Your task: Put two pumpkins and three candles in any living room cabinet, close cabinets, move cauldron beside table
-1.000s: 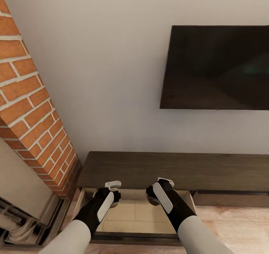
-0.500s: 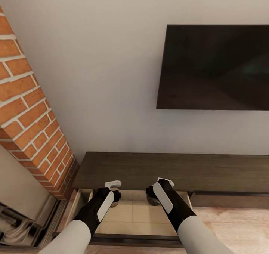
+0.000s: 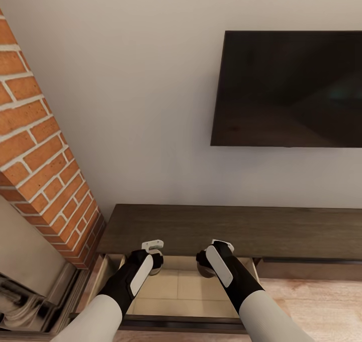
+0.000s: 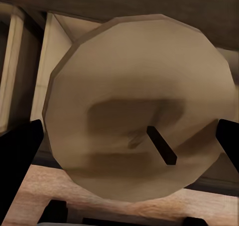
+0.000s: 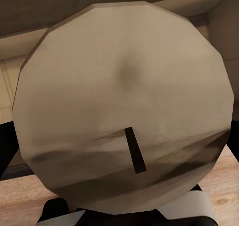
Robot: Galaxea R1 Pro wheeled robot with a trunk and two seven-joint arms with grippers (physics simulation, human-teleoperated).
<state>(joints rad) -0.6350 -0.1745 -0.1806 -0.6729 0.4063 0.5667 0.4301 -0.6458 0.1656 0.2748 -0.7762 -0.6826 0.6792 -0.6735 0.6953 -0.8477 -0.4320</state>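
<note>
Both tools steady since a second ago, only camera drifting; left tool and right tool each clamp a squat tan candle over the dark-brown cabinet's open beige drawer; release seems next.

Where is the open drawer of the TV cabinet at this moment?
In the head view, the open drawer is pulled out at the left end of the cabinet, beside the brick fireplace, below the two grippers.

The camera is tilting slightly; beside the cabinet, the left claw is edging a touch higher.
</note>
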